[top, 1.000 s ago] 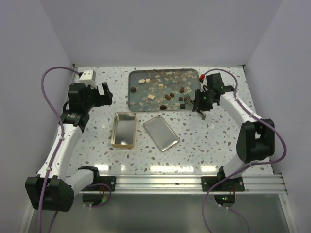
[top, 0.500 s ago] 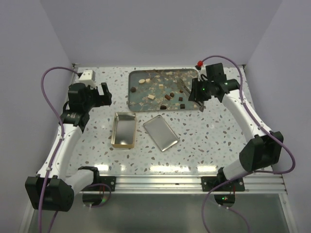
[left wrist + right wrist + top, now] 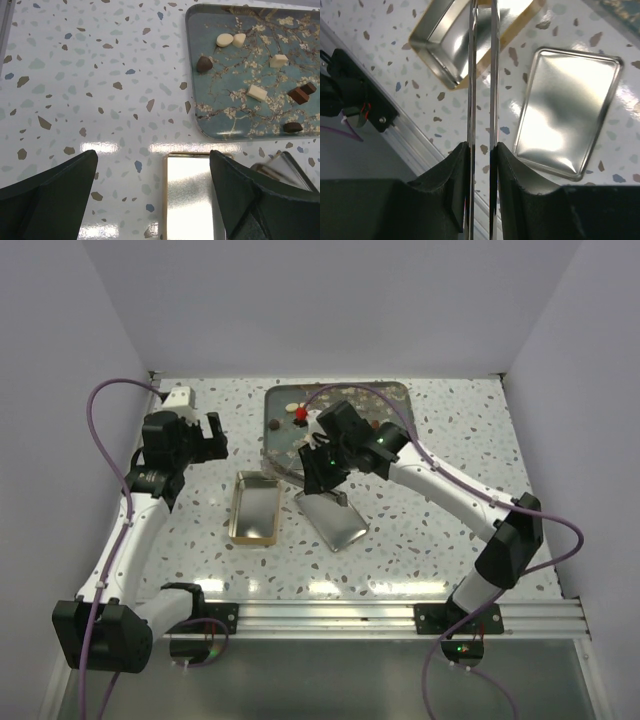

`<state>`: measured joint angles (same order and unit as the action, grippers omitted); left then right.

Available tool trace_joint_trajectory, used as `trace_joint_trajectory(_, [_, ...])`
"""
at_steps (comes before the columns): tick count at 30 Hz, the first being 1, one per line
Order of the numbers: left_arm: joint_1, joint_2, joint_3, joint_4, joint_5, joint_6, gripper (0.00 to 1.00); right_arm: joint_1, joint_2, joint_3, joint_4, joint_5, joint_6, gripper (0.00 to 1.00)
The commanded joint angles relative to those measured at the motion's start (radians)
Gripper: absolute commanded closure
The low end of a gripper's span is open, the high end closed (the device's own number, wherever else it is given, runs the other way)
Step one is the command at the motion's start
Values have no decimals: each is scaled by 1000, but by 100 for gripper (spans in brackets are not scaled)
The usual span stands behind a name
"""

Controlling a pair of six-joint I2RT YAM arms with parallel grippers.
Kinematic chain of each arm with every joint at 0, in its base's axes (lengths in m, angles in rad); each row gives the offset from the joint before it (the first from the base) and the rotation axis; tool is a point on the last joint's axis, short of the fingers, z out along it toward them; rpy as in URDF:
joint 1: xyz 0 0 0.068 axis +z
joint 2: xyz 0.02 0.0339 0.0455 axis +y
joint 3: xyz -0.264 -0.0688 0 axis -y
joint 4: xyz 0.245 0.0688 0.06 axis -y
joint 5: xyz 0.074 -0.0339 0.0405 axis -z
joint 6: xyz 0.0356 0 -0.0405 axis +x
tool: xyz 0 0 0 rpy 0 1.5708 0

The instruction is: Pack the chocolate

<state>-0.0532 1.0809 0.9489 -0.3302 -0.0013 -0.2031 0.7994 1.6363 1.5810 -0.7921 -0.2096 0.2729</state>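
right gripper [image 3: 480,150]: clenched on tweezers [image 3: 470,75], blades near-parallel with a narrow gap; probably a long tool because the pieces are too small for the fingers.
tips: run out the top of the wrist view, over the tin [image 3: 255,508]; cannot tell if a piece is pinched.
left gripper [image 3: 153,157]: released, jaws wide, hovering over table [image 3: 75,75] left of tray [image 3: 220,115]; looks parked out of the way.
chocolate [image 3: 204,63]: loose on tray, brown and cream pieces spread apart; none seen in tin.
tin: open, mouth up, just in front of tray, so the carry is short.
lid [image 3: 567,110]: flat on table beside tin, not touching, off the drop path.
edges: tray rim raised and tin has walls; tips likely must lift over both.
room: right arm [image 3: 450,495] spans tray's near edge and lid; bare table around tin; left arm [image 3: 135,530] well apart.
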Motion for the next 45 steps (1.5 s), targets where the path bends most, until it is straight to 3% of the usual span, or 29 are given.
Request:
trace_joint_trajectory(1, [7, 1, 48, 5, -8, -30, 0, 69, 16, 60, -12, -11, 38, 80])
trace_joint_trajectory(16, [9, -26, 27, -4, -3, -30, 0, 115, 83, 125, 1, 9, 38, 61])
trace_joint_trajectory(26, [9, -26, 25, 3, -3, -35, 0, 109, 48, 90, 39, 106, 60, 61])
trace_joint_trajectory(38, [9, -7, 28, 13, 24, -33, 0, -129, -41, -3, 45, 159, 38, 62])
trace_joint_trajectory(45, [10, -3, 27, 17, 30, -35, 0, -175, -9, -46, 83, 167, -9, 59])
